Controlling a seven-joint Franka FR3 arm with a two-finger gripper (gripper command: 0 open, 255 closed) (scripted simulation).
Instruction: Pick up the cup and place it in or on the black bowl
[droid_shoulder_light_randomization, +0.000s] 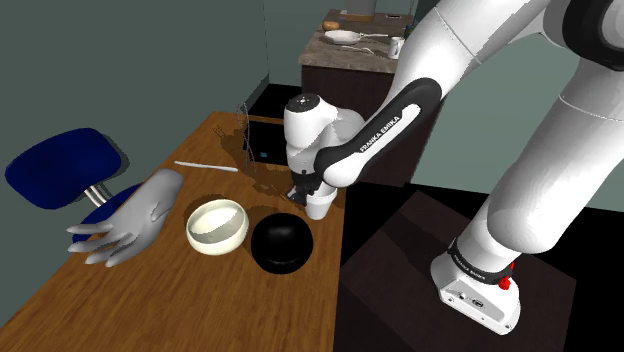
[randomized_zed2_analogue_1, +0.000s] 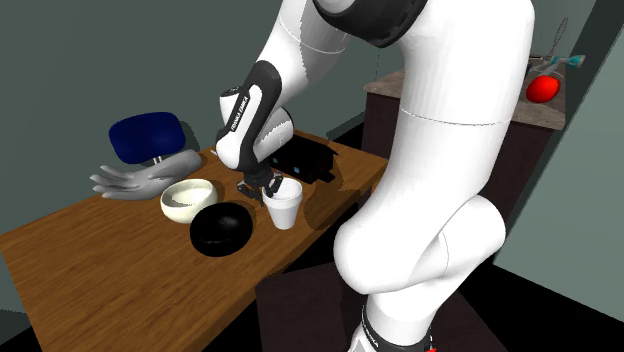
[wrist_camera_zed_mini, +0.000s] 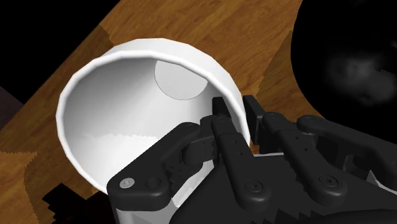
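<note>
A white cup (droid_shoulder_light_randomization: 318, 207) (randomized_zed2_analogue_1: 283, 205) stands upright near the wooden table's edge, open side up. My black gripper (droid_shoulder_light_randomization: 303, 192) (randomized_zed2_analogue_1: 268, 187) (wrist_camera_zed_mini: 238, 108) is shut on its rim, one finger inside the wall and the other outside. In the wrist view the cup (wrist_camera_zed_mini: 127, 108) is empty, its flat bottom showing. The black bowl (droid_shoulder_light_randomization: 281, 243) (randomized_zed2_analogue_1: 221, 228) (wrist_camera_zed_mini: 347, 57) sits right beside the cup, a rounded glossy shape on the table, close to the cup without touching it.
A cream bowl (droid_shoulder_light_randomization: 217, 225) (randomized_zed2_analogue_1: 188, 198) sits next to the black bowl, with a grey hand-shaped object (droid_shoulder_light_randomization: 130, 220) beyond it. A black box (randomized_zed2_analogue_1: 305, 160) stands behind the cup. A blue chair (droid_shoulder_light_randomization: 65, 165) is past the table (droid_shoulder_light_randomization: 120, 300). The table's edge runs just beside the cup.
</note>
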